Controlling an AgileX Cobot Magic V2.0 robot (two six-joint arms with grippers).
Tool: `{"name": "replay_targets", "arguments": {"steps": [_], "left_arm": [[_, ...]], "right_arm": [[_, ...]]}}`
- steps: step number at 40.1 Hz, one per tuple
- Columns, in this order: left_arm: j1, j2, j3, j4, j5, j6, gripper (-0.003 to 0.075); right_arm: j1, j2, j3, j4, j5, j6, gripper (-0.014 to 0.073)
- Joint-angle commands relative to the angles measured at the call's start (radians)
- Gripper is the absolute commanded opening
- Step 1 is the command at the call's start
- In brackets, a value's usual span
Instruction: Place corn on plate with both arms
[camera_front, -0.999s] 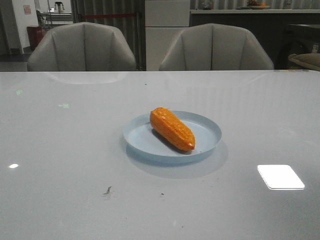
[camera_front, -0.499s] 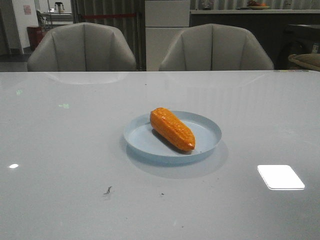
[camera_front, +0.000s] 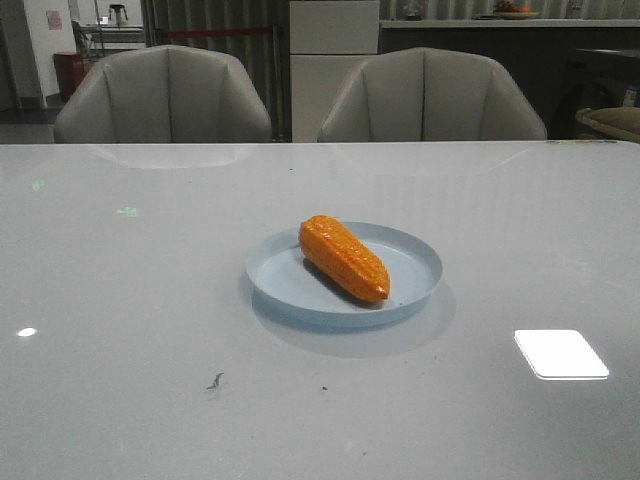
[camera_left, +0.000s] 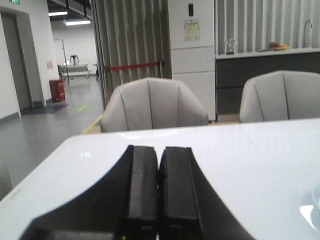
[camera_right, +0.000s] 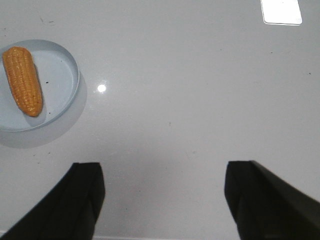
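Lying across the middle of the plate (camera_front: 344, 275), the corn (camera_front: 343, 258) rests at a slant, with its fat end toward the far left and its pointy end toward the near right. The plate sits on the gray table (camera_front: 120, 300), close to the middle of it. In the front view no arm shows at all, so the corn is alone on the plate with nothing touching it. The right claw (camera_right: 165, 192) is spread wide, and its two black fingers (camera_right: 80, 192) have only bare table between them. Its camera looks down on the table, and there the corn (camera_right: 22, 80) and the plate (camera_right: 65, 75) sit off to one side, well apart from the fingers. The corn fits inside the plate's rim. The left claw (camera_left: 159, 192) is pressed together, its two black fingers (camera_left: 142, 190) touching side by side with nothing between them. Its camera looks out flat over the table (camera_left: 250, 160) toward two gray chairs (camera_left: 152, 105). A thin pale sliver at the edge of that view may be the plate, but too little of it shows to be sure. The corn does not show in that view. A bright white patch of light (camera_front: 561, 353) shines on the table near the right side, and a small dark mark (camera_front: 215, 381) sits on the near part.
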Motion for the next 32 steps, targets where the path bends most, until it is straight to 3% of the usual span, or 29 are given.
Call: {"name": "replay_targets", "arguments": {"steps": [1,9,32], "left_arm": [[-0.008,-0.021,0.014,0.002,-0.093,-0.003,0.0094],[-0.008,-0.021,0.044,-0.018,-0.029,-0.003,0.0094],[-0.008,-0.021,0.044,-0.022,-0.031,-0.003,0.0094]], "right_arm": [[-0.006,-0.004,-0.028,0.001,-0.063,-0.008,0.0603],[-0.006,-0.004,-0.028,0.001,-0.064,-0.008,0.0603],[-0.006,-0.004,-0.028,0.001,-0.064,-0.008,0.0603]]}}
